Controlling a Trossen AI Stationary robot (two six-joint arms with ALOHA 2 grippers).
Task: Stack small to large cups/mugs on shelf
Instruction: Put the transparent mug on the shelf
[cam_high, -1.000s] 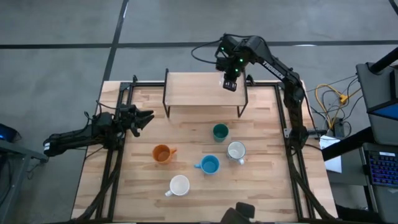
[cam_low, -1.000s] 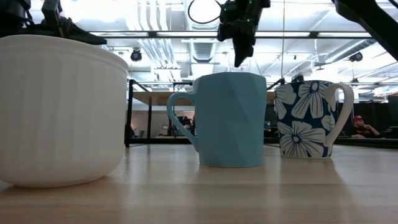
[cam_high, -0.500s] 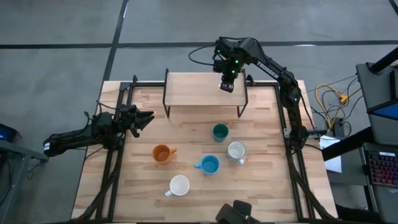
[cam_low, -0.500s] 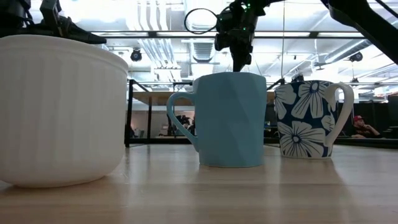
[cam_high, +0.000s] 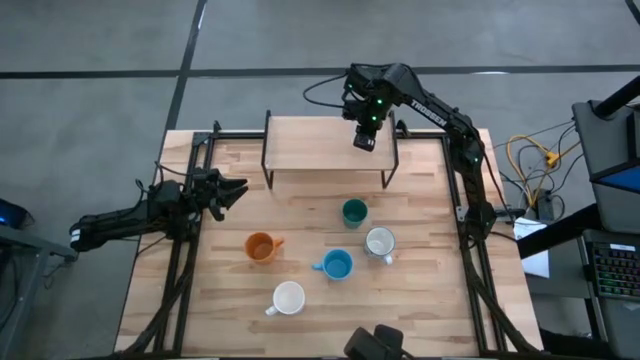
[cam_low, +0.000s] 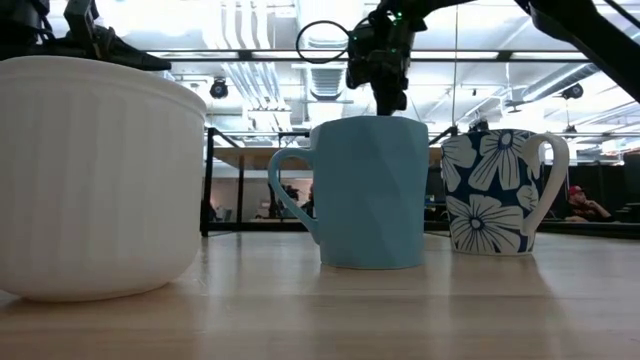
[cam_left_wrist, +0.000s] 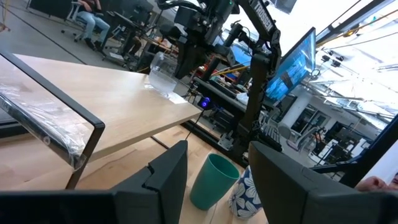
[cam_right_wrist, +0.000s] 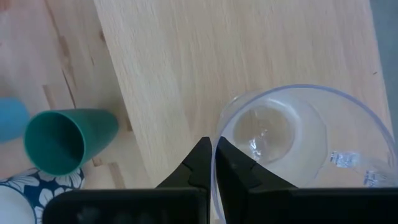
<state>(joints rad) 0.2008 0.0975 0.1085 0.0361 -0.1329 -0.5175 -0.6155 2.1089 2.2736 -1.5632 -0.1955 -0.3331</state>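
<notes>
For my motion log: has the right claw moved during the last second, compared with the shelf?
Yes. In the high view the right claw has shifted slightly lower, closer to the shelf. It is shut on the clear glass's rim.

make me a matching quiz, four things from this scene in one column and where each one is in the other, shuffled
Things:
1. clear glass
2. orange mug
3. white mug
4. left gripper

Places:
A. table's left edge, apart from every cup
B. on the shelf, right gripper pinching its rim
C. nearest the table's front edge
D. on the table, left of the light blue mug

Pairs: 1-B, 2-D, 3-C, 4-A
</notes>
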